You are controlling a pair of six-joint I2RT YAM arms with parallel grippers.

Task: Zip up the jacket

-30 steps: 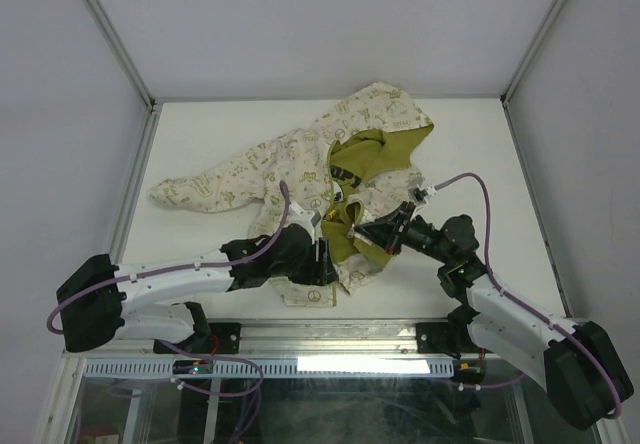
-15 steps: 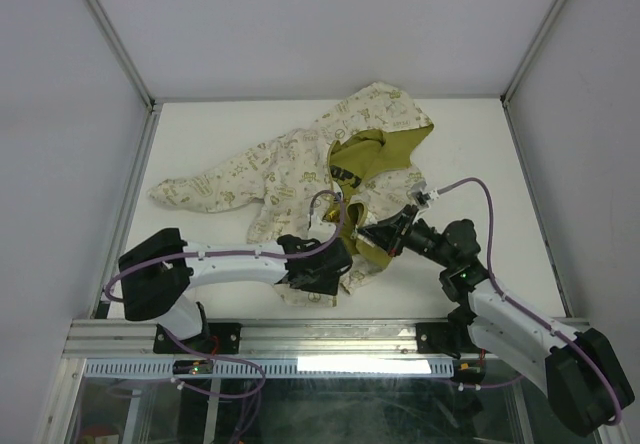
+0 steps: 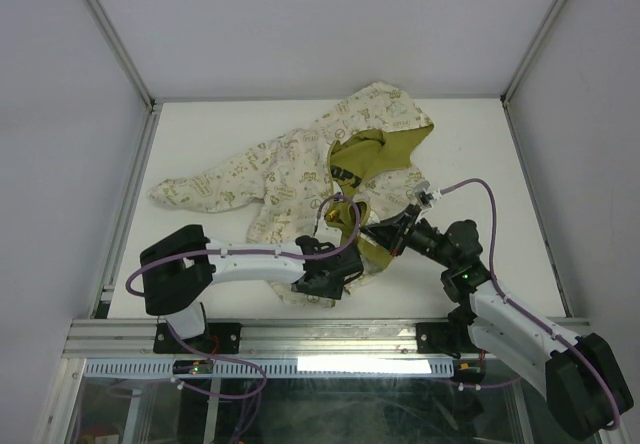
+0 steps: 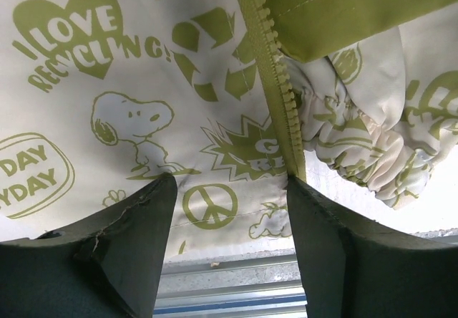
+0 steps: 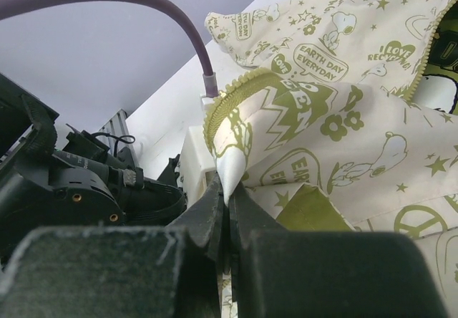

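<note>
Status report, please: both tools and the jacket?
Left tool open over the jacket hem, at the zipper teeth. Right tool shut on the jacket edge. Jacket unzipped. Nothing blocking.

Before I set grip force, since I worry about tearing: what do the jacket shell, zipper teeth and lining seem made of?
The jacket shell looks like thin woven cloth, matte, perhaps cotton: it creases softly and carries flat print. The zipper teeth look moulded plastic, olive and dull, chunky and uniform. The lining looks smoother, possibly synthetic, with a stitched seam.
</note>
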